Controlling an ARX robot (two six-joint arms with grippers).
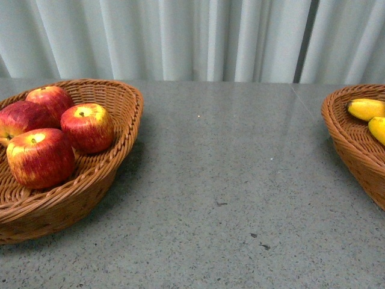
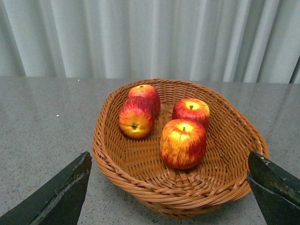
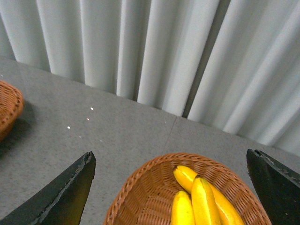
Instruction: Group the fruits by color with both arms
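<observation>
Apples (image 1: 54,135) fill left basket (image 1: 114,162); both tools' fingers (image 2: 61,192) apart; no writing visible.

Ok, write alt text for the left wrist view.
Four red apples sit in a wicker basket on a grey table, before pale curtains. The open left gripper shows dark fingers at both lower corners.

In the front view, the left basket (image 1: 114,156) runs off the lower left edge, and the right basket (image 1: 349,141) with its bananas (image 1: 367,108) is cut at the right edge. Neither arm appears there.
</observation>
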